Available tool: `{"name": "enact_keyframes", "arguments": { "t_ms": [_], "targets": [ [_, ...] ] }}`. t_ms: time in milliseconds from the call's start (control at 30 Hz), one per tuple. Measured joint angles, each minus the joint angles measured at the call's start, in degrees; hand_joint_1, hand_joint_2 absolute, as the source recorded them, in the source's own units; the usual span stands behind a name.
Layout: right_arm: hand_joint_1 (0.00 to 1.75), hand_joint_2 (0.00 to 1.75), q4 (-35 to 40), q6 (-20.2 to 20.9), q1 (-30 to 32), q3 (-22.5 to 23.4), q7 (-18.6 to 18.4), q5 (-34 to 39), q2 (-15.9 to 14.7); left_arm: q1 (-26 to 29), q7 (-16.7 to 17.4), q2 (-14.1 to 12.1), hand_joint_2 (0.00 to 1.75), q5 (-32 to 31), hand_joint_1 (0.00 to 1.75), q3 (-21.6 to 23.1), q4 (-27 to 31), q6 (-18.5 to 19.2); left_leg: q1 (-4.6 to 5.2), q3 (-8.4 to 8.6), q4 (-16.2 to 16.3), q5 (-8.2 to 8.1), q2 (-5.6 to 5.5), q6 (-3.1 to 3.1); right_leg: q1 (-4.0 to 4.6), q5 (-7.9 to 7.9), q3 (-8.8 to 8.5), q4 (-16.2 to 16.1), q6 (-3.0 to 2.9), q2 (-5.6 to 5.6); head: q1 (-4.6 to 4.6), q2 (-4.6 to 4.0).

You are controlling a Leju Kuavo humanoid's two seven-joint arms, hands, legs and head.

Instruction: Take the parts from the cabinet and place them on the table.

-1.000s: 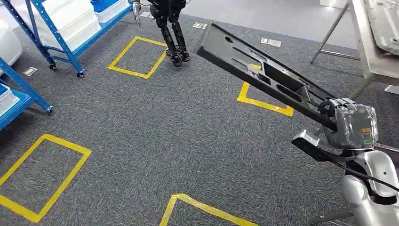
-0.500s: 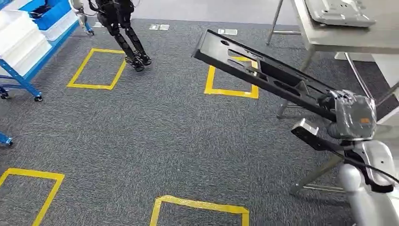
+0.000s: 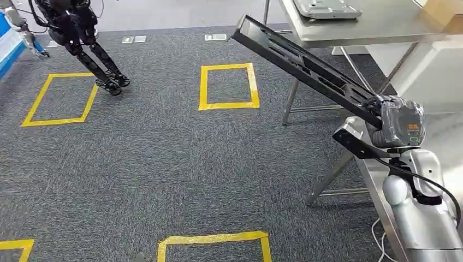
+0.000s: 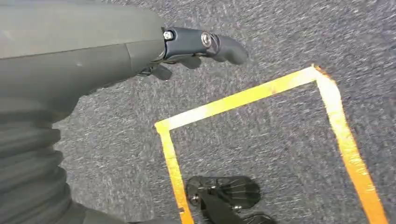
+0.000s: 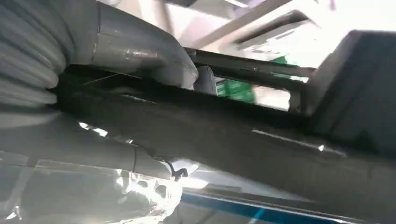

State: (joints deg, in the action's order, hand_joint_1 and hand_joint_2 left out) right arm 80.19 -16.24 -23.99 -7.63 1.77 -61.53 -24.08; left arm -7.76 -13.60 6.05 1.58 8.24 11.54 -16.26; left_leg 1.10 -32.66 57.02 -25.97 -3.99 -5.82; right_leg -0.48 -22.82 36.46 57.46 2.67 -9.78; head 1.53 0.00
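From the head view, the right hand [image 3: 401, 128] grips one end of a long black slotted panel [image 3: 306, 68], whose far end juts up beside the steel desk [image 3: 371, 27] edge and could strike it. In the left wrist view, the left hand [image 4: 201, 44] hangs over carpet, holding nothing, its fingers' spread unclear. In the right wrist view, the thumb [image 5: 154, 56] clamps the dark panel, and blur hides the rest.

no legible text, labels perhaps blurred

The right hand [image 3: 401, 128] sits under plastic wrap, so its fingers on the long black part [image 3: 306, 71] cannot be made out. The other robot [image 3: 76, 33] is cut off above its legs. The grey tray [image 3: 325, 8] on the table [image 3: 377, 27] is cropped.
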Motion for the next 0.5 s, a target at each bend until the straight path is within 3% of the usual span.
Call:
{"name": "enact_keyframes", "arguments": {
  "t_ms": [33, 67, 133, 167, 200, 233, 267, 300, 333, 367, 400, 467, 500],
  "targets": [
    [1.75, 1.75, -0.2, 0.0, 0.0, 0.2, -0.1, 0.0, -0.2, -0.1, 0.0, 0.0, 1.75, -0.1, 0.00, 0.0, 0.1, 0.0, -0.15, 0.51, -1.0, 0.66, 0.81, 0.43, -0.10, -0.68, 0.83, 1.1, -0.37, 3.51, -0.13, 0.00],
    [1.75, 1.75, -0.5, 0.2, -0.8, 0.2, -0.3, -0.1, -0.4, -0.1, 0.0, 0.0, 1.75, -0.2, 0.00, 0.0, 0.1, 0.1, -0.18, 0.52, -1.3, 0.72, 1.61, 0.38, 0.27, -2.46, 2.15, 3.8, -0.62, 6.40, -0.53, 0.00],
    [1.75, 1.75, -1.4, 0.3, -1.6, 0.1, -0.8, -0.9, -0.1, 0.0, 0.0, 0.1, 1.75, -0.2, 0.00, 0.0, 0.1, 0.2, -0.14, 0.48, -1.3, 0.75, 3.95, 0.37, -0.15, -6.23, 6.38, 12.9, -0.61, 8.58, -0.55, 0.00],
    [1.75, 1.75, -2.0, 0.3, -1.6, 0.1, -0.9, -1.3, 0.0, 0.0, 0.0, 0.1, 1.75, -0.2, 0.00, 0.0, 0.1, 0.1, -0.15, 0.34, -1.2, 0.71, 4.75, 0.42, -0.33, -7.21, 7.89, 16.2, -0.29, 8.88, -0.63, 0.00],
    [1.75, 1.75, -2.6, 0.3, -1.7, 0.1, -1.1, -1.8, 0.2, 0.0, 0.0, 0.1, 1.75, -0.2, 0.00, 0.0, 0.1, 0.1, -0.20, 0.28, -1.2, 0.70, 5.67, 0.44, -0.58, -7.23, 8.23, 17.3, 0.29, 9.11, -0.88, 0.00],
    [1.75, 1.75, -3.2, 0.2, -1.8, 0.1, -1.3, -2.2, 0.3, 0.0, 0.0, 0.2, 1.75, -0.2, 0.00, 0.0, 0.1, 0.1, -0.26, 0.26, -1.2, 0.63, 6.54, 0.55, -1.02, -6.31, 7.00, 15.3, 1.01, 9.43, -0.83, 0.00],
    [1.75, 1.75, -3.6, 0.2, -2.0, 0.1, -1.5, -2.6, 0.4, 0.0, 0.0, 0.3, 1.75, -0.2, 0.00, 0.0, 0.1, 0.1, -0.36, 0.30, -1.2, 0.53, 7.32, 0.81, -1.44, -4.63, 4.27, 10.6, 1.83, 10.02, -0.85, 0.00],
    [1.75, 1.75, -3.9, 0.2, -2.1, 0.1, -1.7, -2.8, 0.5, 0.0, 0.0, 0.3, 1.75, -0.2, 0.00, 0.0, 0.1, 0.1, -0.50, 0.38, -1.1, 0.38, 8.06, 1.15, -1.75, -2.77, 0.73, 4.5, 2.60, 11.35, -0.86, 0.00],
    [1.75, 1.75, -4.1, 0.2, -2.4, 0.1, -1.7, -2.9, 0.6, 0.0, 0.0, 0.3, 1.75, -0.2, 0.00, 0.0, 0.1, 0.2, -0.52, 0.44, -0.8, 0.17, 8.70, 1.58, -1.92, -1.65, -2.14, -0.5, 2.99, 13.91, -0.92, 0.00],
    [1.75, 1.75, -4.3, 0.2, -2.8, 0.0, -1.7, -2.9, 0.8, -0.1, 0.0, 0.2, 1.75, -0.2, 0.00, 0.0, 0.1, 0.1, -0.02, 0.33, -0.6, -0.18, 9.28, 2.11, -1.08, -1.46, -2.69, -0.8, 2.35, 14.98, -1.05, 0.00],
    [1.75, 1.75, -4.4, 0.1, -2.9, 0.0, -1.7, -2.9, 1.0, -0.1, 0.0, 0.3, 1.75, -0.2, 0.00, 0.0, 0.1, 0.1, 0.03, 0.45, -0.5, -0.31, 9.92, 2.41, -0.83, -1.17, -2.34, -1.1, 1.55, 13.70, -0.90, 0.00],
    [1.75, 1.75, -4.9, 0.1, -3.0, 0.0, -1.8, -3.0, 1.0, -0.1, 0.0, 0.3, 1.75, -0.2, 0.00, 0.0, 0.1, 0.2, -0.14, 0.79, -0.5, -0.41, 11.03, 2.71, -0.74, -1.15, -2.12, -0.9, 1.06, 12.38, -0.86, 0.00],
    [1.75, 1.75, -5.0, 0.1, -3.2, 0.1, -1.8, -3.0, 0.9, -0.2, 0.0, 0.3, 1.75, -0.2, 0.00, 0.0, 0.1, 0.2, -0.33, 0.82, -0.3, -0.63, 11.70, 3.15, -1.22, -0.93, -2.12, -1.1, 0.42, 11.66, -0.94, 0.00]
  ]
}}
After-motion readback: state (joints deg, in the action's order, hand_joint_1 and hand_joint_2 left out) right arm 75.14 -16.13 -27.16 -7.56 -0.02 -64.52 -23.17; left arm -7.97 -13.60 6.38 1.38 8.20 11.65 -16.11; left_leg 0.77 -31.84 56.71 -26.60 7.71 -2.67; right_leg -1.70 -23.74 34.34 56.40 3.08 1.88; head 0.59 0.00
